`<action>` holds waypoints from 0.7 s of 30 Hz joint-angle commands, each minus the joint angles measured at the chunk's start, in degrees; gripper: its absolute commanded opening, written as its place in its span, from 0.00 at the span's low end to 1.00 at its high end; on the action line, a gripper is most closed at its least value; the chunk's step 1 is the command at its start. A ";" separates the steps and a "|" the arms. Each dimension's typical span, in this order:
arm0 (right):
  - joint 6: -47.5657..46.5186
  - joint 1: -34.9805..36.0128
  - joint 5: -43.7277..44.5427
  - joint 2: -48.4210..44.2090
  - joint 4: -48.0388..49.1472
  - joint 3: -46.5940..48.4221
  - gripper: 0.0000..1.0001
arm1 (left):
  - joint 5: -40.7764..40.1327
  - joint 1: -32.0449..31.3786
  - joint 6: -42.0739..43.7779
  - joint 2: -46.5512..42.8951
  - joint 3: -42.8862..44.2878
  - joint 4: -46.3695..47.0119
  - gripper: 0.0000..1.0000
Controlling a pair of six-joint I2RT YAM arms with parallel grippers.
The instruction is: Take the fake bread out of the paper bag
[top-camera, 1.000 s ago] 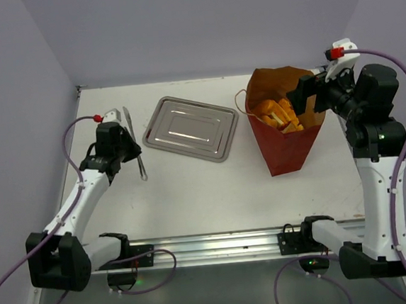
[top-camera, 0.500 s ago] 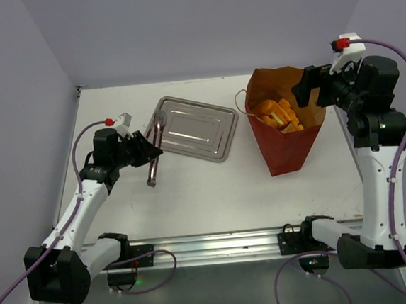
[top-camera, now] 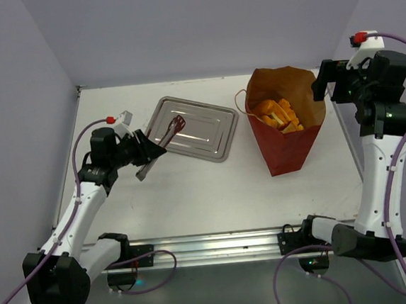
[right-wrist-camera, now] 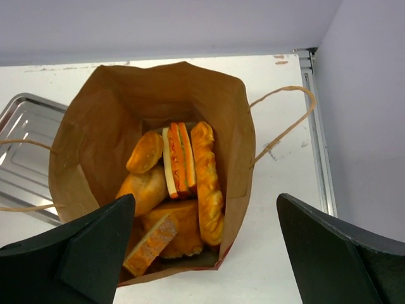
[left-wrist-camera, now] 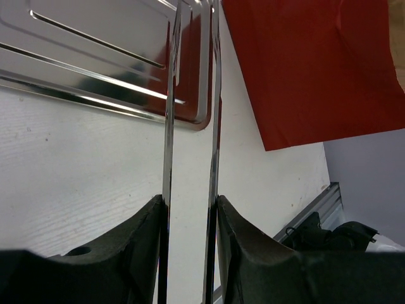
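The fake bread (right-wrist-camera: 180,183) sits in the standing paper bag (top-camera: 288,151). The right gripper (right-wrist-camera: 205,199) hovers above its mouth, jaws spread wide and empty. The left gripper (top-camera: 148,151) pinches metal tongs (top-camera: 165,137) near the tray (top-camera: 216,142). The likely next move is to bring the tongs to the bag.

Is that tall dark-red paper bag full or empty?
Not empty. The tall dark-red paper bag stands open-mouthed, and glossy golden-orange toy breads are packed inside; none lies outside it.
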 commanded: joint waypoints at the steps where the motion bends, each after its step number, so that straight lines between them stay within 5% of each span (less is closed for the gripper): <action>1: -1.18 -1.94 -1.17 1.40 -3.73 3.20 0.99 | 3.21 0.38 0.44 -2.48 2.59 1.23 0.41; 10: -3.12 -4.67 -3.28 5.35 -5.41 -0.93 0.96 | 4.09 0.38 2.55 -5.74 3.30 -0.53 0.40; 21: -1.36 -5.02 -8.12 14.40 0.91 -6.29 0.78 | 5.49 0.38 4.22 -9.60 4.44 -3.34 0.40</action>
